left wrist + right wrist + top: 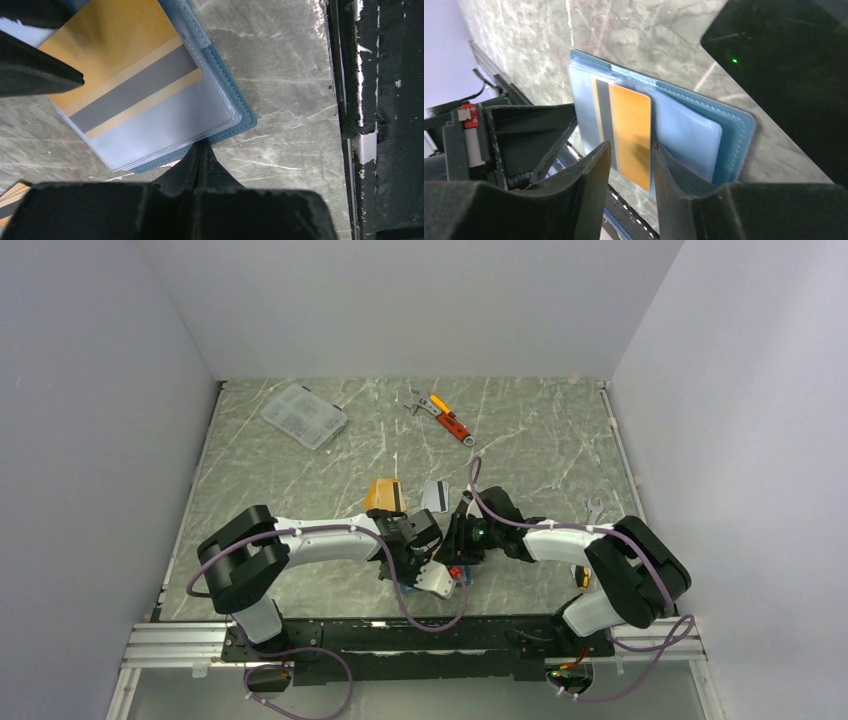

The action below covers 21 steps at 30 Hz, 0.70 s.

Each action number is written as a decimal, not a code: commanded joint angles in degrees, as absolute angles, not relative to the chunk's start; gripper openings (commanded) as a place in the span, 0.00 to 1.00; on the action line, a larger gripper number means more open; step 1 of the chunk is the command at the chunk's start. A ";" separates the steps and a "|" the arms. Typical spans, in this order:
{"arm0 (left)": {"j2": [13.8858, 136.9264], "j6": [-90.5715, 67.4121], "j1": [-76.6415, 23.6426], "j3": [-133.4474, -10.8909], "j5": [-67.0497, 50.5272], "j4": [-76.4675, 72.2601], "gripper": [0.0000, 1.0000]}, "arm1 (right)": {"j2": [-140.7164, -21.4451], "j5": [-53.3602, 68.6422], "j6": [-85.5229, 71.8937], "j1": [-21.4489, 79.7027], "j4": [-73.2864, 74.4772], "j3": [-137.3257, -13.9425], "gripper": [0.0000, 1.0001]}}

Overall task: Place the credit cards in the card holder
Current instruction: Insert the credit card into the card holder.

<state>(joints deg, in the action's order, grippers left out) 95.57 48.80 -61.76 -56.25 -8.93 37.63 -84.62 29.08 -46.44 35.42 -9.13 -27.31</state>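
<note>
The teal card holder (241,116) (735,134) lies open near the table's front edge. An orange-gold credit card (120,65) (631,127) with a grey stripe sits partly inside its clear pocket. My right gripper (631,147) (462,540) is open, its fingers standing either side of the card's protruding end. My left gripper (202,146) (445,575) is shut, its tips pinched on the holder's teal edge. Another orange card (385,493) and a silver-grey card (435,493) lie on the table just behind the grippers.
A clear plastic parts box (304,415) and an orange adjustable wrench (450,418) lie at the back. A small spanner (595,508) rests at the right. The black front rail (350,100) runs close beside the holder.
</note>
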 commanded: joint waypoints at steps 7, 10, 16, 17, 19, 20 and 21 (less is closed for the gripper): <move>97.91 49.05 -61.17 -53.61 -11.51 35.54 0.00 | -78.14 19.84 -41.30 35.51 8.76 -29.19 0.30; 97.96 49.04 -61.17 -53.77 -11.56 35.53 0.00 | -79.75 18.85 -41.87 36.02 7.90 -30.00 0.09; 97.73 48.94 -61.17 -53.96 -11.37 35.30 0.00 | -83.60 16.94 -42.80 39.02 7.37 -33.24 0.00; 97.73 48.95 -61.17 -53.92 -11.35 35.20 0.00 | -83.99 16.54 -43.07 39.66 7.38 -33.65 0.00; 97.65 49.05 -61.17 -53.75 -11.18 35.05 0.00 | -84.30 15.63 -43.23 40.85 7.68 -34.46 0.00; 97.63 49.20 -61.17 -53.64 -11.16 34.92 0.00 | -84.44 15.64 -43.41 41.21 7.53 -34.65 0.00; 97.50 49.28 -61.09 -53.52 -11.09 34.82 0.00 | -84.53 15.58 -43.56 41.65 7.42 -34.74 0.00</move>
<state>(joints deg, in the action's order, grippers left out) 95.44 48.77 -61.36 -56.10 -9.47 37.43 -83.44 19.00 -43.07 40.03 6.09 -33.23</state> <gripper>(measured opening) 0.012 0.007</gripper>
